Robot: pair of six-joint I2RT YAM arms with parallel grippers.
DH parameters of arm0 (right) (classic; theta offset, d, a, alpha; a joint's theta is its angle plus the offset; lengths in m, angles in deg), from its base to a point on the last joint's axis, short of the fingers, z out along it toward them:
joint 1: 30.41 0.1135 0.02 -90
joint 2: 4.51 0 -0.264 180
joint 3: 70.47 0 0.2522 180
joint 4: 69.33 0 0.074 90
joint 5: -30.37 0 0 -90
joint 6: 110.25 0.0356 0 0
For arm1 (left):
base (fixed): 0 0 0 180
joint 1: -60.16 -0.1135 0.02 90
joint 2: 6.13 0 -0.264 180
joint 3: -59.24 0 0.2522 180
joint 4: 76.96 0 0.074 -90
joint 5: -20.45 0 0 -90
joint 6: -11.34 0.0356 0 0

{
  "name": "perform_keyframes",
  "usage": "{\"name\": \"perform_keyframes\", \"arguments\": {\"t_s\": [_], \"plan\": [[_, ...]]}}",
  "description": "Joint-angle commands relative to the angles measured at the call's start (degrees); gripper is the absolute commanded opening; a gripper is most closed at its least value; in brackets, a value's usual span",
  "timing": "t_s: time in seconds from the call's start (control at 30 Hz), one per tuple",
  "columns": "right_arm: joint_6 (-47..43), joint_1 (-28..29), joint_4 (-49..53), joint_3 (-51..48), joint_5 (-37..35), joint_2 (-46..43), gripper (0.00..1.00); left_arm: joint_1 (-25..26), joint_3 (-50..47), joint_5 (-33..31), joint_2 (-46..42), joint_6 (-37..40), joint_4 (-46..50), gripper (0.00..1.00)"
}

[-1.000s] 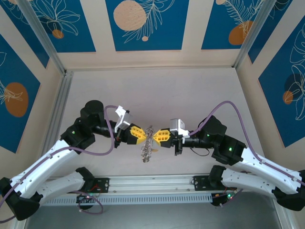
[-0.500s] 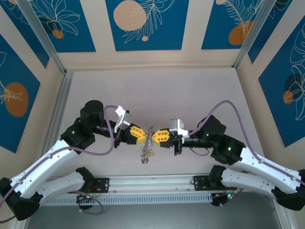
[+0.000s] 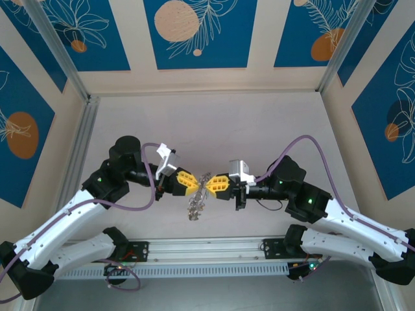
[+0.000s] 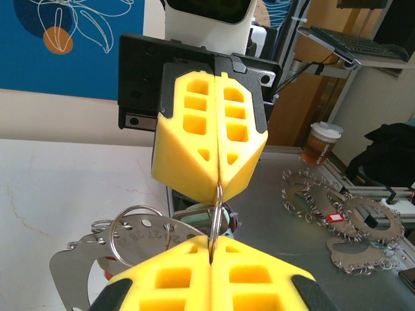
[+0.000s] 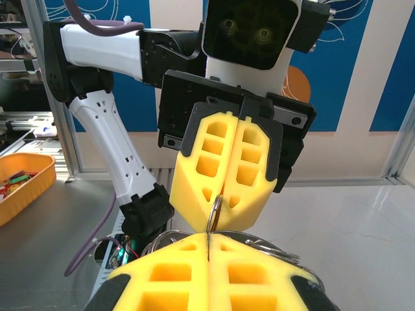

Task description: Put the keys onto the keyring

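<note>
Left gripper (image 3: 196, 184) and right gripper (image 3: 210, 186) are nose to nose, each clamped tight on one thin wire loop of the keyring (image 3: 196, 206), which is bunched just below them. I see spare rings (image 4: 343, 217), a cup (image 4: 321, 142) and an orange tray (image 5: 23, 178) off to the side. I can't pick out keys in the bunch. The counter (image 3: 259, 129) is pale and the walls (image 3: 194, 32) blue-patterned.

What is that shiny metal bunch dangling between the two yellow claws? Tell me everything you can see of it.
The keyring is a silvery bunch of small metal parts, hanging above the table. Its thin wire loop stands edge-on, pinched by the shut left gripper and the shut right gripper from opposite sides. A flat grey plate dangles beneath.
</note>
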Motion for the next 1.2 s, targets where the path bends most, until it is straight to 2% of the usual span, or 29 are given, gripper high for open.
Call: {"name": "perform_keyframes", "arguments": {"t_s": [0.0,0.4,0.83,1.17], "plan": [[0.73,0.44,-0.58,1.60,-0.94,1.12,0.00,-0.10,0.52,-0.05,-0.64,0.56,-2.18,0.00],[1.08,0.79,0.51,2.40,-2.69,1.74,0.00,-0.11,1.03,-2.07,-0.24,0.73,-1.28,0.00],[-0.82,2.26,2.54,3.11,-12.01,2.87,0.00,-0.14,1.19,-2.11,0.11,0.52,-0.99,0.00],[-2.59,3.08,1.71,1.83,-12.02,1.67,0.00,-0.11,1.96,-4.31,0.81,0.62,0.08,0.00]]}}
